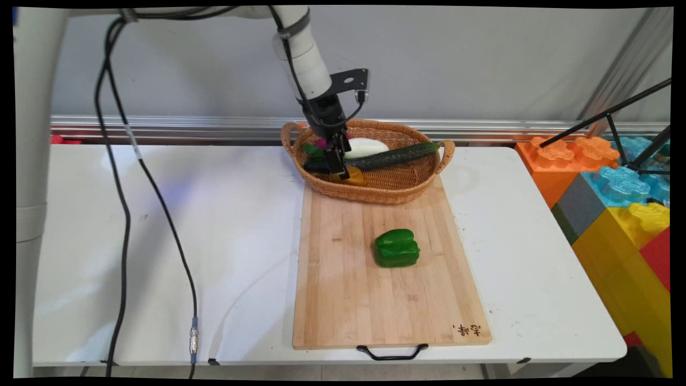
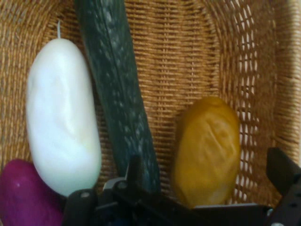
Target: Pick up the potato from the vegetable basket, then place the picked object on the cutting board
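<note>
In the main view you see the black two-finger hand [image 1: 338,167] lowered into the left part of the oval woven wicker basket [image 1: 423,185], which sits on the far end of the pale wooden cutting board [image 1: 343,289] on the white worktop [image 1: 214,236]. The hand's tips hang just over a yellow-orange oblong vegetable [image 1: 355,178] near the basket's near wall. A long dark green cucumber [image 1: 396,156] lies across the basket, its long axis running from lower left to upper right, its far end resting by the right handle. A white oblong vegetable [image 1: 370,146] lies behind it, and a bit of purple [image 1: 321,143] shows beside the arm. Only this view gives you the green bell pepper [image 1: 397,248] lying mid-board, well apart from the basket. In the hand view you get the basket's contents close up: the yellow-orange vegetable [image 2: 207,148] stands lengthwise between the two fingers [image 2: 282,172], which are spread wide on either side of it and hold nothing. The cucumber [image 2: 120,103] runs up the picture beside it, then the white vegetable [image 2: 61,127] and the purple one [image 2: 23,197], all lying roughly parallel.
</note>
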